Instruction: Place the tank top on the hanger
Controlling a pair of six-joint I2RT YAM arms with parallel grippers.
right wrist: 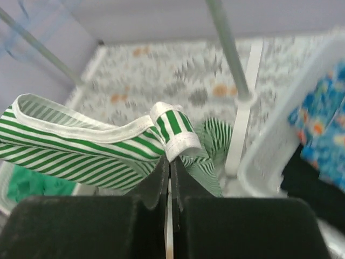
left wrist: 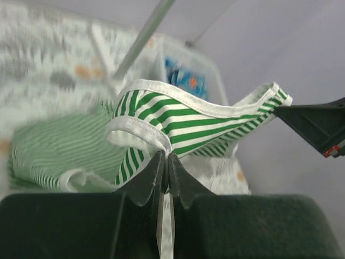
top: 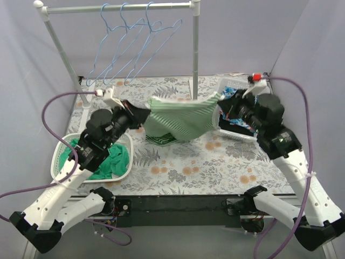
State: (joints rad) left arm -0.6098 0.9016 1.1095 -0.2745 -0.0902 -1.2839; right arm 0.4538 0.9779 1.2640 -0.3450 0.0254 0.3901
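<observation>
In the top external view, the tank top (top: 180,120) is seen stretched in the air in front of the rack (top: 118,7), below its rail and between its posts, with the hem sagging towards the table. One end is pinched by the left gripper (top: 145,114) and the other by the right gripper (top: 218,107), both closed on cloth. The hanger (top: 141,51), one of three that cannot be told apart, is hung on the rail of the rack, above and behind the garment. In the left wrist view, the left gripper (left wrist: 164,160) is shown clamped on a white-edged strap of the tank top (left wrist: 188,121), and the edge is drawn taut across to the right gripper (left wrist: 285,113). In the right wrist view, the right gripper (right wrist: 168,163) is closed on the other strap, and the tank top (right wrist: 75,141) is spread away from the near post of the rack (right wrist: 229,54). The step in hand is judged to be the spreading of the garment to lay it flat on the table. It is best done with the tension even, so that the neck opening is kept wide. Later, one strap should be brought over a hanger shoulder before the other, since a slack edge could be caught on neighbouring wires.
</observation>
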